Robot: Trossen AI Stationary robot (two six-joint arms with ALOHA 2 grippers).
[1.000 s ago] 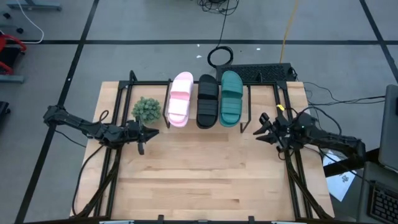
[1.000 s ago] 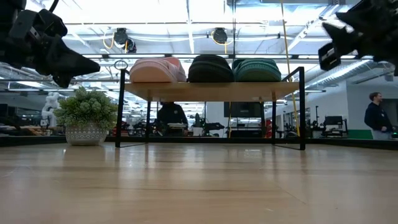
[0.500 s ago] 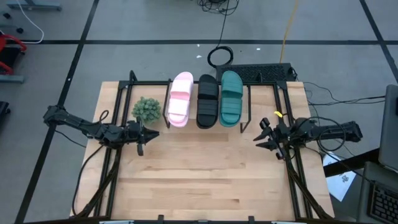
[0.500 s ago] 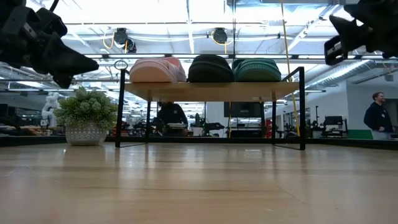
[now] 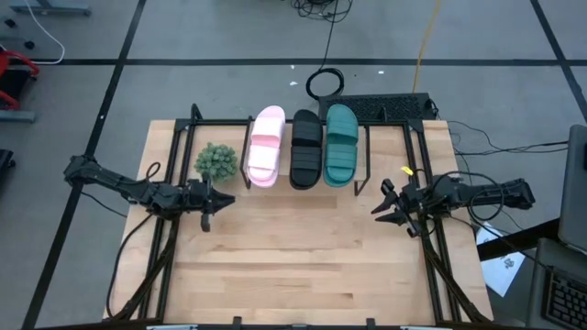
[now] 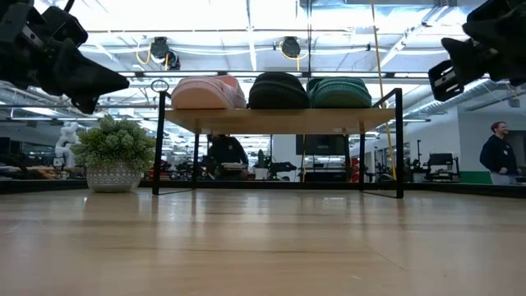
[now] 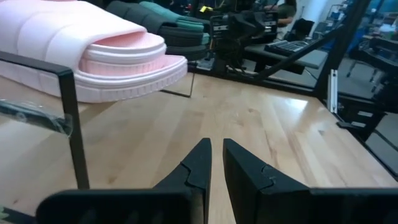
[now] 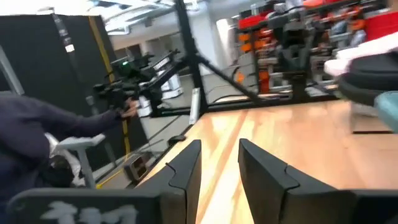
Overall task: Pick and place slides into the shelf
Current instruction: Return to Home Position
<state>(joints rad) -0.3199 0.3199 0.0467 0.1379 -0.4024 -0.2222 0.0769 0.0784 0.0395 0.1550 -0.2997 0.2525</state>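
Saw all three slides point(image 5: 301, 148) on the shelf point(image 6: 279, 120), left tool point(image 5: 209, 200) shut and empty, right tool point(image 5: 393, 206) partly open, empty; risked bumping shelf's right leg.

robot body, two units, listed by side of the tabletop point(image 5: 303, 266).

left arm point(image 5: 119, 185), at the tabletop's left edge: dark, near-black jointed links, slim, with thicker knuckle housings at the joints. black cables trail from it along the tabletop's left side. left hand point(image 5: 209, 202): two black fingers point(image 7: 194, 171), flat and wedge-shaped, tapering to blunt tips, with stepped notches on the inner faces; black crossbar behind them.

right arm point(image 5: 486, 194), at the tabletop's right edge: same dark finish, same jointed build, one small yellow marking near the wrist. right hand point(image 5: 389, 206): two black fingers point(image 8: 183, 165) of the same wedge form, mounted on a black bar bearing pale lettering, unreadable.
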